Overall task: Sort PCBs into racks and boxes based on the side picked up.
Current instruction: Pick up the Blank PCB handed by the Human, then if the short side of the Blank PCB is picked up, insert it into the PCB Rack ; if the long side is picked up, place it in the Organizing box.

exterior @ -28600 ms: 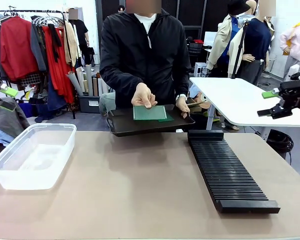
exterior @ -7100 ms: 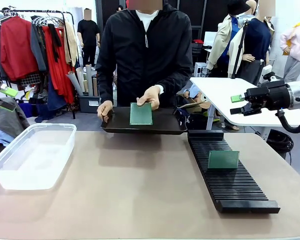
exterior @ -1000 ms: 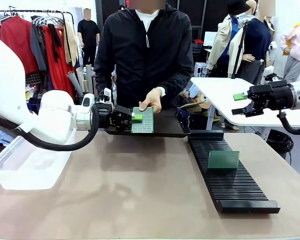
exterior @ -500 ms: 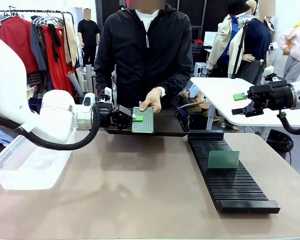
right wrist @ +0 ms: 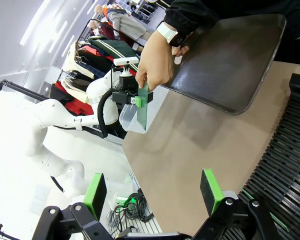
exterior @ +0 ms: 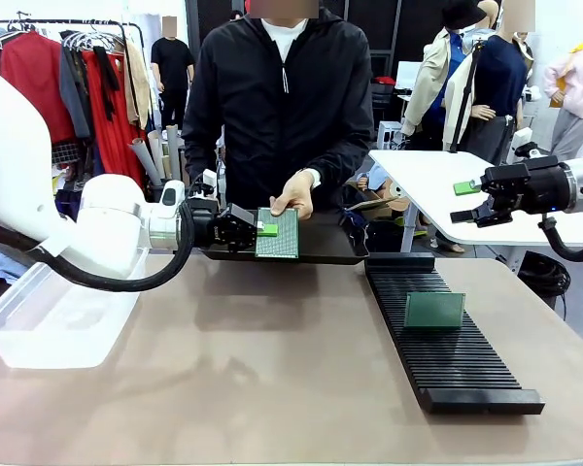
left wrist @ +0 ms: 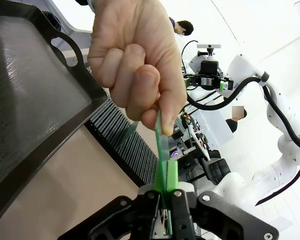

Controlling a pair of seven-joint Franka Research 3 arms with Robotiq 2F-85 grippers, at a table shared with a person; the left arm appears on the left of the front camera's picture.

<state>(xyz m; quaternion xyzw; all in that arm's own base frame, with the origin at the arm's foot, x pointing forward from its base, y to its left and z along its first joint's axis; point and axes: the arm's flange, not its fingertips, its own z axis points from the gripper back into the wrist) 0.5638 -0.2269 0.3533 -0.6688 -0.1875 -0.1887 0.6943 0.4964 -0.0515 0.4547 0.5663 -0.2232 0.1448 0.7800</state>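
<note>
left gripper (exterior: 264,230) reaches in from the left w/ fingers (left wrist: 173,180) clamped on the left edge of an upright pcb (exterior: 278,233), seen from front view over the black tray (exterior: 321,243) at the far edge of the surface (exterior: 272,369). dotted light-green face points toward the robot. person's hand (exterior: 294,193) pinches the same board at its top, so both parties have it at once. in left wrist view the board runs edge-on between the green pads, person's thumb and forefinger right above.

right gripper (exterior: 471,201) hangs off to the right above the rack's far end, fingers (right wrist: 211,189) spread wide, holding nothing.

second pcb (exterior: 434,310) stands tilted in the slots of the black rack (exterior: 447,349), roughly mid-length. clear box (exterior: 68,301) sits at the left, partly behind the left arm; can't tell if anything is in it.

risks from here (judgement):
- arm pulls away before the hand lets go → board flexes, twists in the pads, or gets yanked out and drops on tray/surface.
- grip reaches from the left edge only to about mid-board; thin, smooth board could pivot between pads once the hand releases, so it hangs crooked.
- a crooked board would prob clip the box rim or miss a rack slot.
- wrong destination if the gripped side is misread; dotted face out vs plain face decides rack or box, can't say which rule applies.
- swing toward the box passes close to the tray's left handle and box rim; low path could knock either.
</note>
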